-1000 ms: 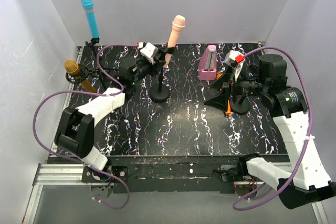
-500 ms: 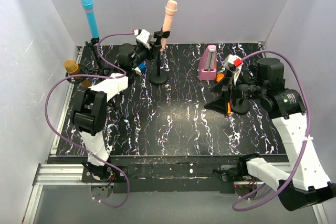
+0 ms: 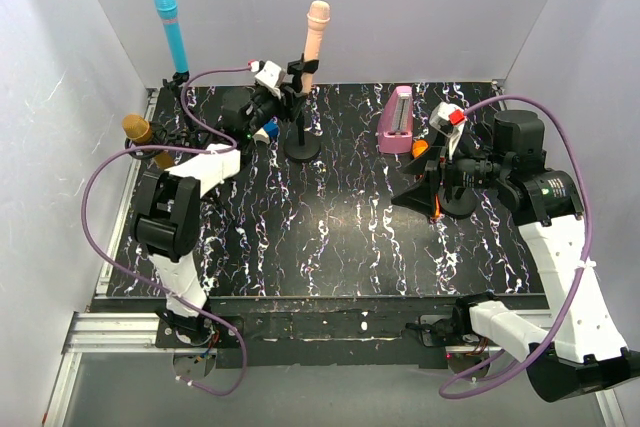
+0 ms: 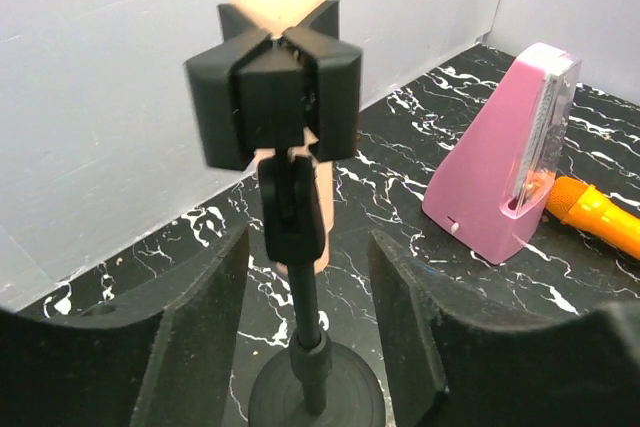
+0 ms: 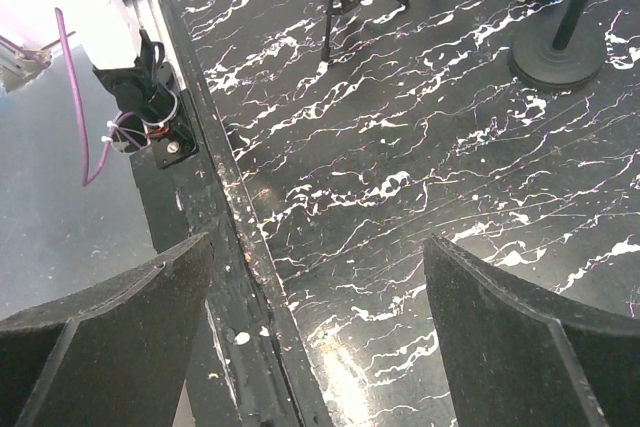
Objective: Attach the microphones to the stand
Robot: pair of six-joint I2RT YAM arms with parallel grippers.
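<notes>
The pale pink-cream microphone (image 3: 316, 31) stands upright in the clip of a round-base stand (image 3: 302, 146) at the back middle. My left gripper (image 3: 289, 98) is open, its fingers on either side of that stand's pole below the clip (image 4: 272, 87), not touching it. The sky blue microphone (image 3: 171, 26) stands on a tripod stand at the back left. The gold microphone (image 3: 141, 136) sits on a stand at the left edge. The orange microphone (image 3: 420, 147) lies by the mauve block, partly hidden by my right gripper (image 3: 414, 192), which is open and empty; it also shows in the left wrist view (image 4: 600, 217).
A mauve block (image 3: 398, 119) stands at the back right and shows in the left wrist view (image 4: 505, 162). A small blue-and-white piece (image 3: 265, 132) lies left of the round-base stand. Another black round base (image 3: 461, 203) sits under my right arm. The table's front rail (image 5: 215, 217) shows in the right wrist view.
The round-base stand with the pink-cream microphone has shifted toward the back wall. My left arm has stretched back with it. The right gripper has hardly moved.
</notes>
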